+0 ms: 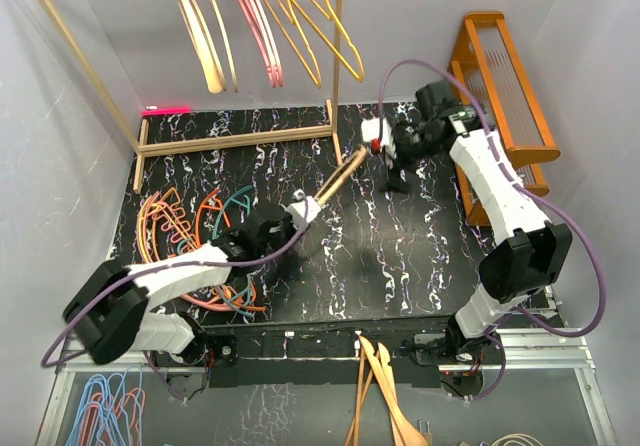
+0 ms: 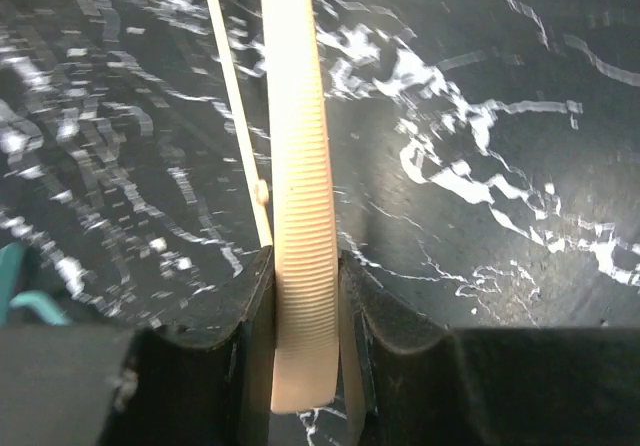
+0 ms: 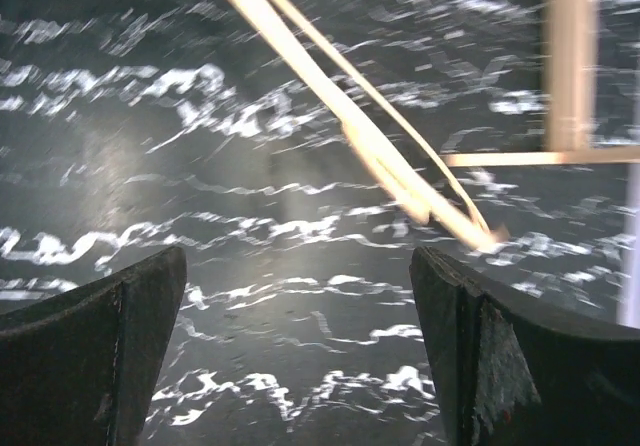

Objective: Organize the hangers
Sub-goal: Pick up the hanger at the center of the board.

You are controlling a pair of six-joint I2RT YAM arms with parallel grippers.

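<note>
We've got the tan hanger pinched in our left gripper mid-frame, with its long axis slanting up-right toward the right gripper. That one gapes wide and empty just past the far tip. So the left arm's got it, and the rack sits up-left.

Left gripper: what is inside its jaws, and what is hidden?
A tan ribbed hanger is clamped in the left gripper, its thin bar alongside. The stretch between the fingers is covered; the hook lies outside the wrist view.
</note>
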